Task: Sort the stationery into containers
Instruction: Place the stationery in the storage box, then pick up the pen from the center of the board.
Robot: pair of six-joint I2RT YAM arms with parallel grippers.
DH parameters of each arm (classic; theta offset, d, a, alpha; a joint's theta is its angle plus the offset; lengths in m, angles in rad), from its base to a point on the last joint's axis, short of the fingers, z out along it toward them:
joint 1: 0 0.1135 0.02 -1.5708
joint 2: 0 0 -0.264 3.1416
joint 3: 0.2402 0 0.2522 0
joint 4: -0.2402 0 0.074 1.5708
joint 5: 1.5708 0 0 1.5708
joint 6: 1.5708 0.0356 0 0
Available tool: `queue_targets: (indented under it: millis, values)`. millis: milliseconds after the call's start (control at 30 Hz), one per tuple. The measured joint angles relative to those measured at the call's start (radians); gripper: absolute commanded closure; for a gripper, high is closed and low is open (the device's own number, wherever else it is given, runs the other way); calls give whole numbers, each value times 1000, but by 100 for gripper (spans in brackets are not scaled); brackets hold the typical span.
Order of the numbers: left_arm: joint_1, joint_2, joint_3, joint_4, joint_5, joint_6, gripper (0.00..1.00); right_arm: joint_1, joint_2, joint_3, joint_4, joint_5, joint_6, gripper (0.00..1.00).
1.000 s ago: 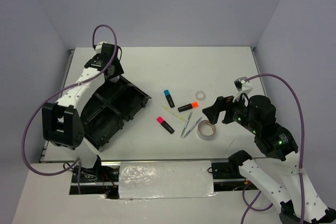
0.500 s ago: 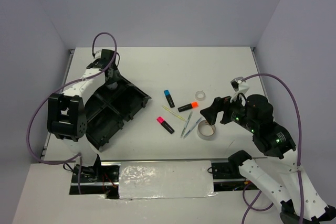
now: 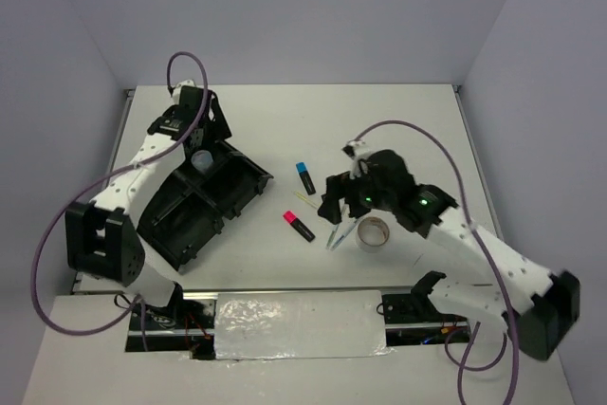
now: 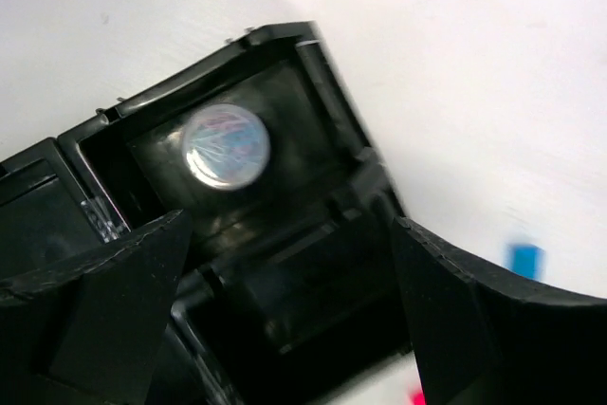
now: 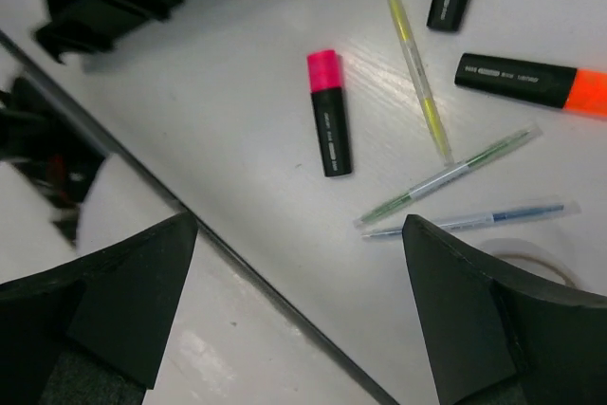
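Arms [image 3: 142, 163] [image 3: 465, 232] outstretched over tray [image 3: 190, 217] and pens [image 5: 440, 180]

Bright, even light w/ soft shadows; left wrist view blurry, glare on translucent cup [image 4: 226, 146].

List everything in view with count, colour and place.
tray: one, black, table's left
cup: one, translucent, in the tray's far compartment
blue highlighter: one, black body, mid-table, far side
pink highlighter: one, black body, mid-table, near side
orange highlighter: one, black body, right of stick
stick: one, yellow, between highlighters
pens: two, pale, beside tape
tape: one, beige, right of pens
table: one, white, under everything
left gripper: one, black, open above cup
right gripper: one, black, open over pens
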Motion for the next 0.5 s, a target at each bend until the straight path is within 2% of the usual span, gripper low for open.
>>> queue_targets:
  millis: [100, 267, 500]
  values:
    - [-29, -156, -31, 11, 39, 2, 1, 130, 190, 17, 47, 105, 2, 13]
    - [-27, -419, -104, 15, 156, 18, 1, 236, 448, 55, 125, 216, 2, 23]
    - [-27, -522, -134, -55, 233, 92, 1, 320, 729, 159, 164, 316, -5, 35]
